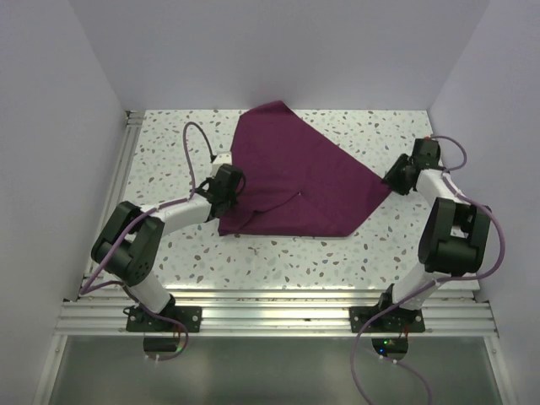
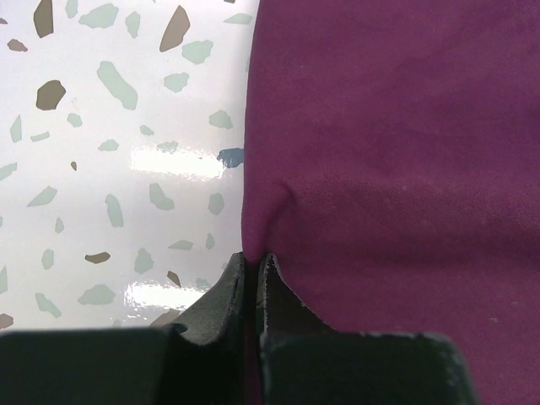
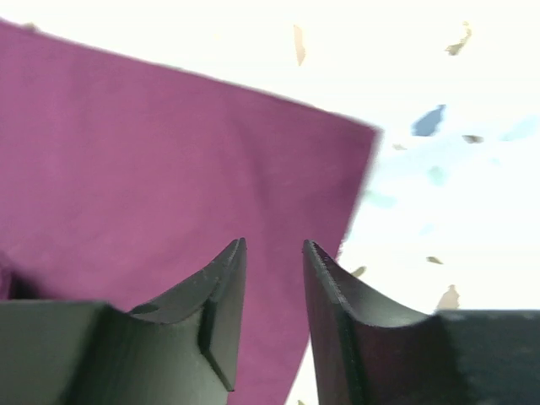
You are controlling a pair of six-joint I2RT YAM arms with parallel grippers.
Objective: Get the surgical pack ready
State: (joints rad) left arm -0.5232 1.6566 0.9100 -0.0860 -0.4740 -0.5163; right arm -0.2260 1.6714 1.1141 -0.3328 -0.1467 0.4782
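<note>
Pale walls (image 1: 51,126) close in a white speckled table (image 1: 169,143), seen from above with both arm bases at its near edge. On the middle of the table lies the cloth (image 1: 295,177), deep purple, spread flat in an uneven, roughly triangular shape with one point toward the far wall and another toward the right. The left gripper (image 1: 226,190) sits at the cloth's near-left edge, touching it. The right gripper (image 1: 395,179) sits just beside the cloth's right corner; from this height I cannot tell how either pair of jaws stands. In the left wrist view, the cloth fills the right half and bare table the left, the cloth's edge running down between them. The two dark fingers (image 2: 224,295) are pressed together with only a thin slit between them, and they pinch that edge: the fabric puckers into a small fold just where the tips meet. In the right wrist view, which is blurred, the cloth covers the left and middle, with its corner at the upper right and bright table beyond. These fingers (image 3: 211,295) stand apart with a clear gap, above the cloth near its right edge. Nothing is gripped between them; purple fabric shows through the gap.
</note>
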